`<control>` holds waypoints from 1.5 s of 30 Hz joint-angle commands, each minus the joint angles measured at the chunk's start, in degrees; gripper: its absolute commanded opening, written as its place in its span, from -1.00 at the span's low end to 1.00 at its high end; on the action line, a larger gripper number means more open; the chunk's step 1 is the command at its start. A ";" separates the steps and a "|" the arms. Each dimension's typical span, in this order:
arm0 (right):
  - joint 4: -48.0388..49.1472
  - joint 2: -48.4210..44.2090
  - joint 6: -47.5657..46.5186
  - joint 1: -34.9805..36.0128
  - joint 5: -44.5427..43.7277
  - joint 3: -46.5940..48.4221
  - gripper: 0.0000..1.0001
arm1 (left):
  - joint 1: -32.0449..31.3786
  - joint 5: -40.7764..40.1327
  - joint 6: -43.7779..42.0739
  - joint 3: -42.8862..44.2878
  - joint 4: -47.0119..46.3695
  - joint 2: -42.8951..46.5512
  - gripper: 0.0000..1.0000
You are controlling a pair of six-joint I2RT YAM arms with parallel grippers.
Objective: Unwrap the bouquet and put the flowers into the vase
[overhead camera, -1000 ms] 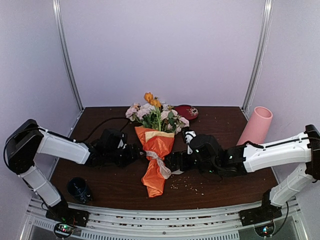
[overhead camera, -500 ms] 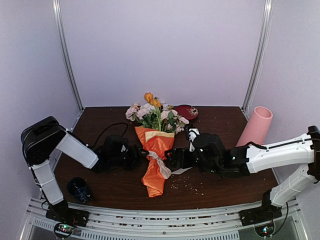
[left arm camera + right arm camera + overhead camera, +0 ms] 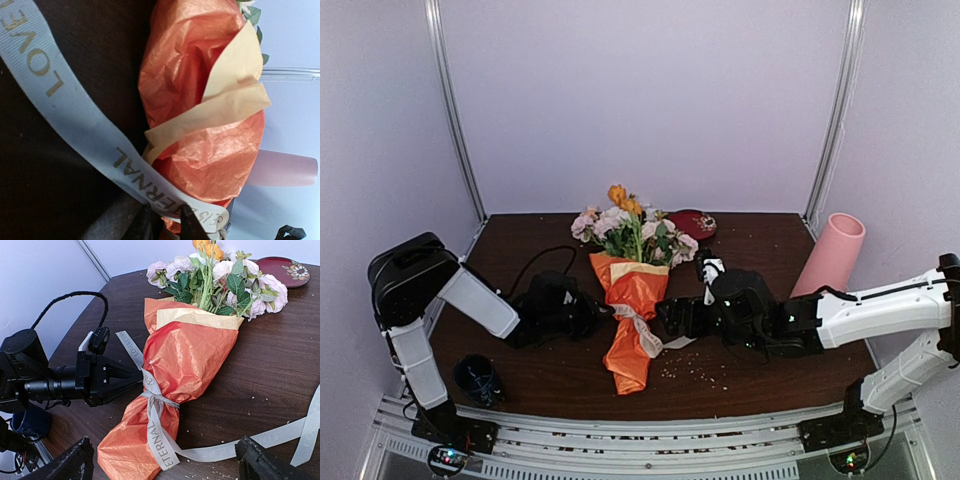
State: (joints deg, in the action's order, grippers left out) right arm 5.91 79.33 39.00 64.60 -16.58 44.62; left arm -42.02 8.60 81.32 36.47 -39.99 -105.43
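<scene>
Resting against left fingertips (image 3: 143,229): bouquet (image 3: 200,125) ribbon (image 3: 75,115).

Soft, even, bright light; the bouquet (image 3: 635,298) casts only a faint shadow.

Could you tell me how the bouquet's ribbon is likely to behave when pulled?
Probably floppy: the ribbon drapes and curls loosely over the table. Likely thin and light, lying flat. Tied round the bouquet, it may resist.

Left gripper (image 3: 167,224) narrowed, now around ribbon (image 3: 75,120) (its loose tail)
</scene>
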 commanded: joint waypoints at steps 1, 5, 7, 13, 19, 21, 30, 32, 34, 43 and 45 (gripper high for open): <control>1.04 -0.90 0.30 0.22 -1.38 -1.15 1.00 | 0.34 -1.57 -1.54 0.21 -2.55 1.92 -0.64; 1.47 -0.32 0.44 0.22 -1.01 -0.99 1.00 | 0.36 -1.66 -2.45 0.62 -2.49 2.75 -0.99; 1.47 -0.23 0.31 0.26 -1.05 -0.88 1.00 | 0.32 -1.94 -3.05 0.71 -2.03 3.57 -1.00; 1.56 0.15 0.20 0.18 -1.11 -1.08 1.00 | 0.36 -5.00 -6.27 0.45 3.79 8.45 -1.00; 2.31 1.31 0.31 0.22 -0.75 -1.24 1.00 | 0.31 -10.55 -12.80 1.97 14.96 15.11 -1.00; 2.45 2.11 0.16 0.19 -0.58 -0.94 1.00 | 0.28 -11.29 -15.01 3.15 18.61 16.29 -1.00; 0.17 12.04 -3.52 -3.08 7.62 8.04 0.89 | -3.30 -11.30 -22.79 4.84 22.91 17.45 -0.47; -2.03 15.40 -5.83 -4.24 9.09 12.03 0.74 | -3.77 -12.11 -23.08 3.21 22.74 19.05 -0.47; -4.31 18.50 -7.86 -5.66 10.65 15.87 0.52 | -4.30 -12.79 -23.54 1.35 22.58 20.78 -0.49; -12.76 30.51 -13.20 -9.22 14.38 30.59 -0.06 | -5.27 -15.94 -24.53 -7.23 23.37 28.87 -0.63; -13.91 32.33 -13.42 -9.18 14.73 32.31 -0.12 | -5.31 -16.28 -24.69 -8.58 23.38 30.29 -0.67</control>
State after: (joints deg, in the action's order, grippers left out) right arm -2.68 108.71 28.18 55.11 -3.92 73.78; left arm -47.05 -5.45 58.17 30.17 -15.94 -77.97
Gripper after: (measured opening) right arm 0.462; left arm 0.182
